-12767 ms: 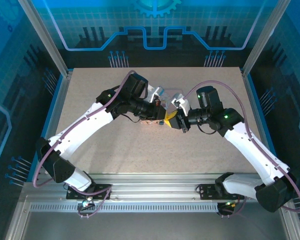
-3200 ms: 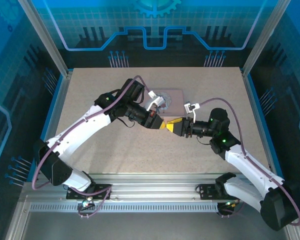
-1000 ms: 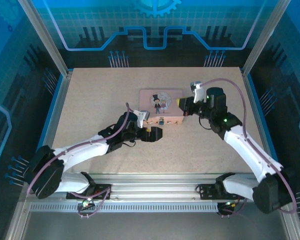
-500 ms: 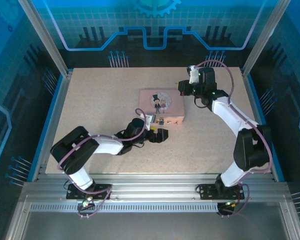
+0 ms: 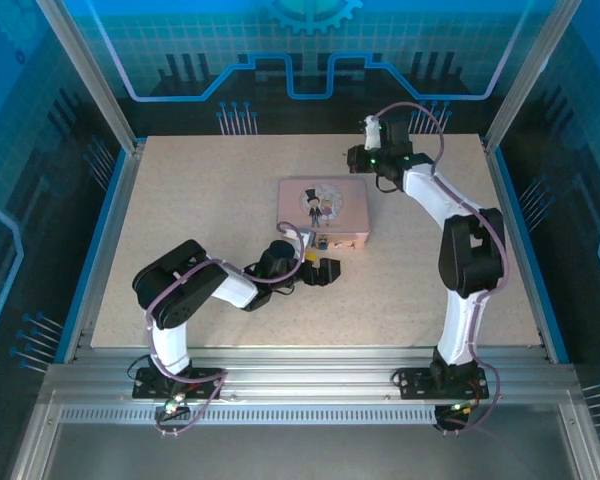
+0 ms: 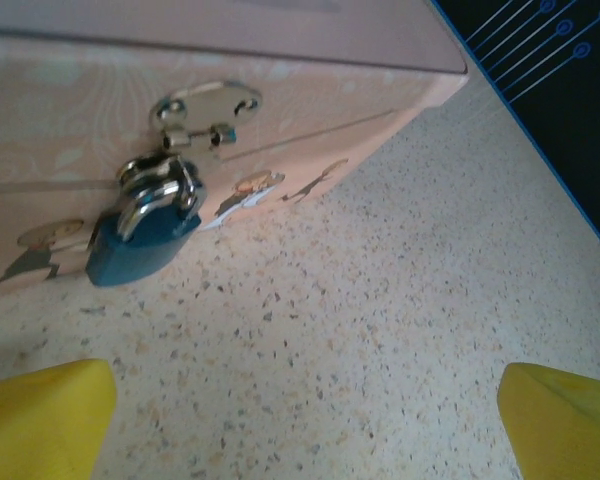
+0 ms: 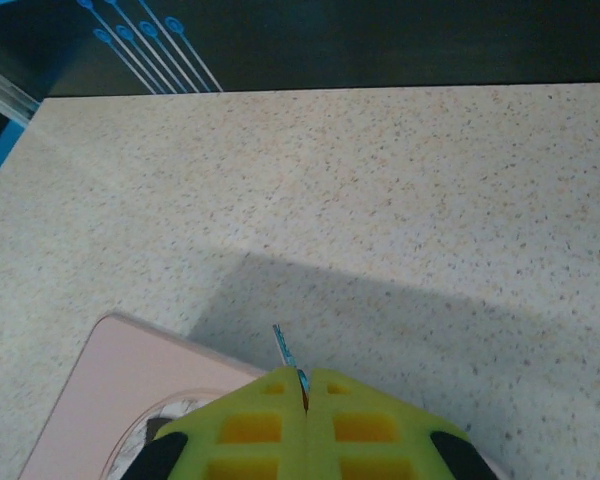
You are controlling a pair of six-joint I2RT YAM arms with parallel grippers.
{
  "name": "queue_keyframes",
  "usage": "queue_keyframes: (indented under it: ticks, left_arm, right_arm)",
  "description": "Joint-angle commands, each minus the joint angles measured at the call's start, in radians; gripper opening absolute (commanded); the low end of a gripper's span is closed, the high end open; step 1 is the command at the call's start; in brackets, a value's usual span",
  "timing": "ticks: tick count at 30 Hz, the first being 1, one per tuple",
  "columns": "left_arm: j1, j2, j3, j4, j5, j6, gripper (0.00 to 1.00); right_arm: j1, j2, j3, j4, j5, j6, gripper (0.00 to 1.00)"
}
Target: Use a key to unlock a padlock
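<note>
The padlock (image 6: 140,240) has a blue body and a silvery shackle. It hangs from the metal clasp (image 6: 205,110) on the front of the pink box (image 5: 340,237); from above the padlock (image 5: 322,243) is a tiny speck. My left gripper (image 5: 321,271) hovers low over the table just in front of it, open wide, its yellow fingertips (image 6: 50,410) at the frame corners around bare table (image 6: 305,420). My right gripper (image 7: 305,385) is shut on the key (image 7: 285,350), whose thin blade sticks out past the tips. That right gripper (image 5: 353,158) hovers over the box's far right corner.
The box lid (image 5: 322,202) carries a cartoon couple. Speckled tabletop (image 5: 200,200) surrounds the box on all sides. Metal frame posts and blue panels (image 5: 110,190) line the table's edges. The back edge (image 7: 280,92) lies just beyond my right gripper.
My right gripper has swung from the box's right side to behind its far right corner, still pinching the key. My left arm has folded in, its gripper now open before the padlock.
</note>
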Motion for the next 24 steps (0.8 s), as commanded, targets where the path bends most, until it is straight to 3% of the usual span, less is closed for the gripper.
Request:
queue_keyframes:
  ticks: [1,14,24]
  left_arm:
    - [0.011,0.027,0.020,0.072,-0.021,0.035,0.99]
    - [0.021,0.055,0.018,0.116,0.011,0.032,0.99]
    - [0.022,0.042,-0.023,0.138,0.033,0.016,0.99]
  right_arm:
    - [0.015,0.094,0.126,-0.098,0.040,-0.022,0.00]
    - [0.074,0.371,0.426,-0.295,0.031,-0.040,0.00]
    - [0.117,0.369,0.383,-0.356,-0.010,-0.123,0.00]
